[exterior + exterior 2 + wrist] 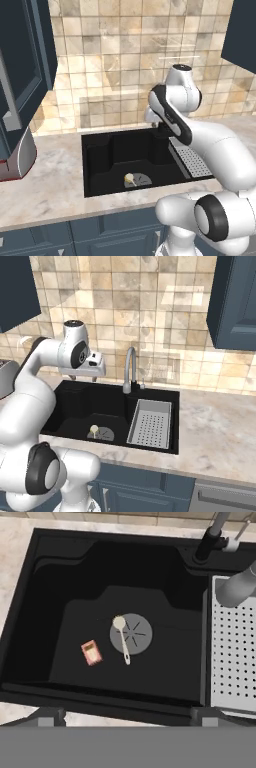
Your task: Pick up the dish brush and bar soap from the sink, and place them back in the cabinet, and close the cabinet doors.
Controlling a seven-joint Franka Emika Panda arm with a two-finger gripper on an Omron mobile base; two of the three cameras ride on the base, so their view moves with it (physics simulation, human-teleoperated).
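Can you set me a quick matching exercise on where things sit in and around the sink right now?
Things:
1. dish brush
2. bar soap
3. perforated tray
4. faucet

Places:
A. fills the side section of the sink beside the main basin
B. flat on the black basin floor, apart from the drain
C. rises from the back rim of the sink, by the tiled wall
D. lies across the round grey drain

The gripper hangs open above the basin.

Pairs: 1-D, 2-B, 3-A, 4-C
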